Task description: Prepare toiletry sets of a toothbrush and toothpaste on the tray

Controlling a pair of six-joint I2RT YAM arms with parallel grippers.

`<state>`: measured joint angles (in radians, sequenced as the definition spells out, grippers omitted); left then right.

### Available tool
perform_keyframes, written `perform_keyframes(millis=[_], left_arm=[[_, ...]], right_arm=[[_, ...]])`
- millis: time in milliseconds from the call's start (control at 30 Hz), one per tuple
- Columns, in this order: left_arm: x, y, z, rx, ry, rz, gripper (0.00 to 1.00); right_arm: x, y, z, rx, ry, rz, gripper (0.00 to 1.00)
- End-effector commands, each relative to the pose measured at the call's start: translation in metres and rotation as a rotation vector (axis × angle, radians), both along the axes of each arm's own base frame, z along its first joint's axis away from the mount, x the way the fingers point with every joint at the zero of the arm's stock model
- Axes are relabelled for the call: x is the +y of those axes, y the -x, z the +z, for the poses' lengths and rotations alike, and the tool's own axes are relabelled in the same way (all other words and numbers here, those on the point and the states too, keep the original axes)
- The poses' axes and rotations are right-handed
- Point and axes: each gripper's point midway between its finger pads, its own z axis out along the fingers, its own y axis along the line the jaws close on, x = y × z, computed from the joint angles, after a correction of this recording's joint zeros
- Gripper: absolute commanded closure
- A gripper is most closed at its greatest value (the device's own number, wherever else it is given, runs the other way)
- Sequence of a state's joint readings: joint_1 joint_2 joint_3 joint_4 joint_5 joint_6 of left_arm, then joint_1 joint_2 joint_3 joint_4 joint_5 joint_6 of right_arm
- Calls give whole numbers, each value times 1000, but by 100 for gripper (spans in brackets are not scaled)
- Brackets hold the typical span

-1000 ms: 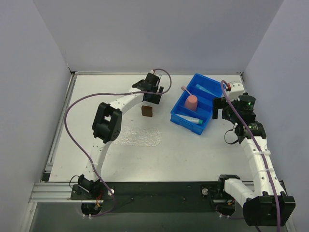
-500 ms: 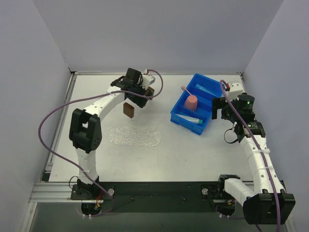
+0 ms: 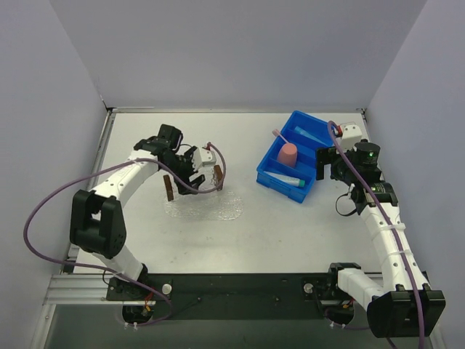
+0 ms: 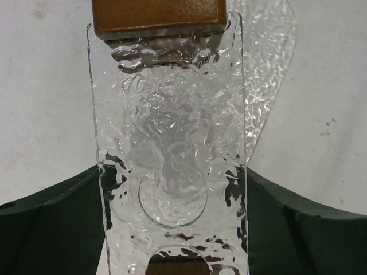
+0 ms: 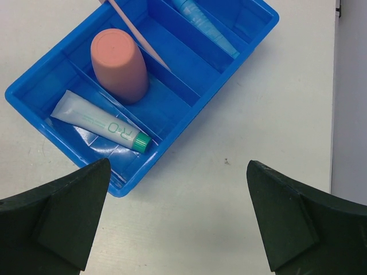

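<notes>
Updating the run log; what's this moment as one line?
left gripper: shut on clear brown-ended strip, above tray | right gripper: open, empty, by blue bin | toothbrush, white toothpaste, blue toothpaste: in bin

Since a second ago the left gripper is swung leftward and drawn nearer its base, so that the tray is now found beneath it. The clear bumpy plate clamped in it is turned from end-on to crosswise, brown end blocks either side.

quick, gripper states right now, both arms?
Left gripper: closed on a clear bumpy strip with brown ends.
Right gripper: open, empty.
</notes>
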<state>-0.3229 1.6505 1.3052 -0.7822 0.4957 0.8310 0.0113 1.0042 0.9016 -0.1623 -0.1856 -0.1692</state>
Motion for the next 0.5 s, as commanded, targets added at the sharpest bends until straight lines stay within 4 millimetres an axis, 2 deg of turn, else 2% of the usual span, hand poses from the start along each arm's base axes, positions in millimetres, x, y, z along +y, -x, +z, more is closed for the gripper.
perform_keyframes(millis=[0, 33, 100, 467], left_arm=[[2, 29, 33, -103, 131, -284, 53], [-3, 38, 37, -103, 195, -331, 52], [1, 45, 34, -139, 229, -399, 52], [-1, 46, -4, -141, 252, -432, 51]], right_arm=[[4, -3, 11, -27, -2, 20, 0], [4, -3, 11, -29, -2, 20, 0], [5, -3, 12, -30, -3, 21, 0], [4, -3, 8, -18, -1, 21, 0]])
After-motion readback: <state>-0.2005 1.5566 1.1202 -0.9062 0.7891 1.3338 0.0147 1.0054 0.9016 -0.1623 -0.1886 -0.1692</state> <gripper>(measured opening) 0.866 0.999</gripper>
